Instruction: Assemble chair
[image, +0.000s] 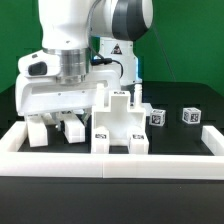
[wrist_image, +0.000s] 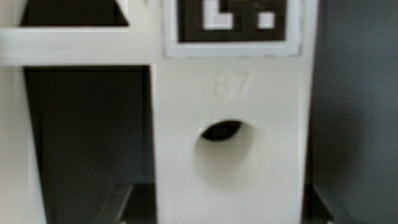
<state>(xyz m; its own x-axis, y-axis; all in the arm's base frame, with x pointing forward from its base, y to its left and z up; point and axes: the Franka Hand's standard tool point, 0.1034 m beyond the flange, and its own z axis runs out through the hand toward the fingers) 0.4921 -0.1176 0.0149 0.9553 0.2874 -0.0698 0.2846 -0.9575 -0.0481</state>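
Claw (image: 58, 120) clenched on white chair post (wrist_image: 222, 150), low over tabletop (image: 180, 137). Border rail (image: 110, 160) close in front; blocky chair part (image: 120, 125) just beside, exterior view's right.

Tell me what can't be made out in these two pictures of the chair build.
1. Exterior view: the end effector holds a white part in its fingertips, but the arm's own white body hides some of it.
2. Exterior view: the two small tagged pieces are too small to identify.
3. Exterior view: the border rail hides the base of the large chair part.
4. Wrist view: the tag is blurred and cut off by the picture's edge.
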